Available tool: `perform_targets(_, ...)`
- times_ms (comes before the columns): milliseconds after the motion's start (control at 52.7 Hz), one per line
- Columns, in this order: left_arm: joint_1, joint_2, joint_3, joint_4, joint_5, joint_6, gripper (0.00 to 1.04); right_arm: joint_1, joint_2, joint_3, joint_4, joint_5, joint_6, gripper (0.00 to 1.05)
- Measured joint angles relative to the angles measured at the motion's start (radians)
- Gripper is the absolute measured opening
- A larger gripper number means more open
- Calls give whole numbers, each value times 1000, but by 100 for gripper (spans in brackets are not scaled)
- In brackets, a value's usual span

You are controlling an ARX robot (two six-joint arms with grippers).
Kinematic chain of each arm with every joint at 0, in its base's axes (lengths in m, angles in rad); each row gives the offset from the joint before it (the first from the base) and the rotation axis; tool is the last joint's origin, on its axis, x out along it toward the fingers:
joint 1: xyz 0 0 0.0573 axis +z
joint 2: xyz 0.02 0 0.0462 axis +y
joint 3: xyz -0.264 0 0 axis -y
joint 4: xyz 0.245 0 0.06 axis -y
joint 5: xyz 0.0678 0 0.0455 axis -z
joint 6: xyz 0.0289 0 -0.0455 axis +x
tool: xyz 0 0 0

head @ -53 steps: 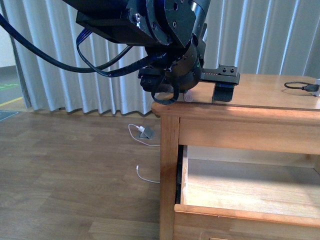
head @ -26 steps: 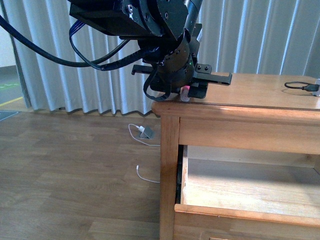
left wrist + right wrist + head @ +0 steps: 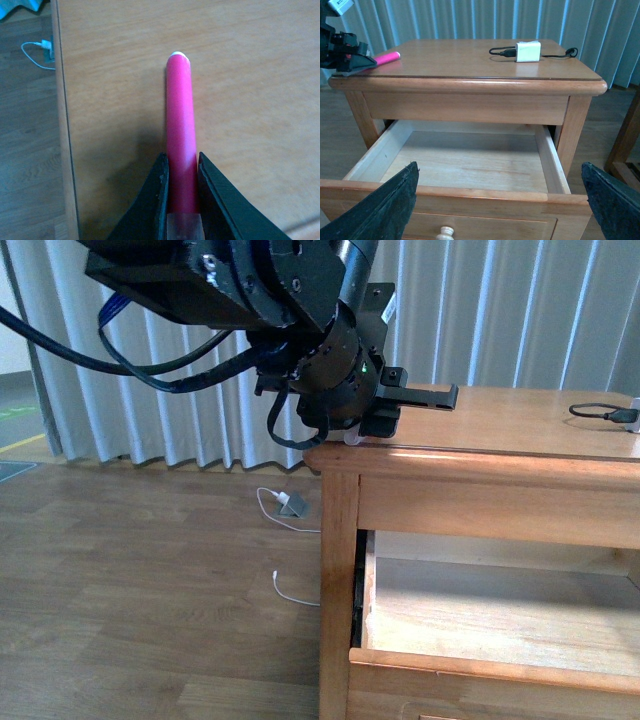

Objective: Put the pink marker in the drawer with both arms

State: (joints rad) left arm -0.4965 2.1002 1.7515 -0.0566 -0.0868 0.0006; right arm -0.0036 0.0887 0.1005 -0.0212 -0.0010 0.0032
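Observation:
The pink marker (image 3: 180, 125) is clamped at one end between the black fingers of my left gripper (image 3: 181, 162), which is shut on it. Its pale round cap end points away over the table top, low above the wood. I cannot tell if it touches. From the right wrist view the marker (image 3: 387, 58) and left gripper (image 3: 350, 60) sit at the table's far left corner. The drawer (image 3: 470, 192) is pulled open below, its light interior bare. My right gripper (image 3: 499, 167) stands open in front of the drawer, above its round knob (image 3: 445, 232).
A white charger (image 3: 527, 51) with a black cable lies on the table top (image 3: 470, 65) toward the far right; the cable (image 3: 600, 412) also shows in the front view. A white cord (image 3: 285, 505) lies on the wooden floor beside the table leg. Pleated curtains hang behind.
The left arm has shifted left and slightly up at the table's corner, and its wrist has turned. The marker stays in its grip. The drawer has not moved.

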Motion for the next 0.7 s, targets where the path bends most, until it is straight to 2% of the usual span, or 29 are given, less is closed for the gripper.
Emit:
perform_targets(247,-21,-185,-264,129,92,77,14,0,0,0,0,0,0,96)
perform_targets(512,-59,-320,-493,198,258,151,14,0,0,0,0,0,0,96)
perform_targets(702,-109,-283,-512,203,250,177,14,0,0,0,0,0,0,96)
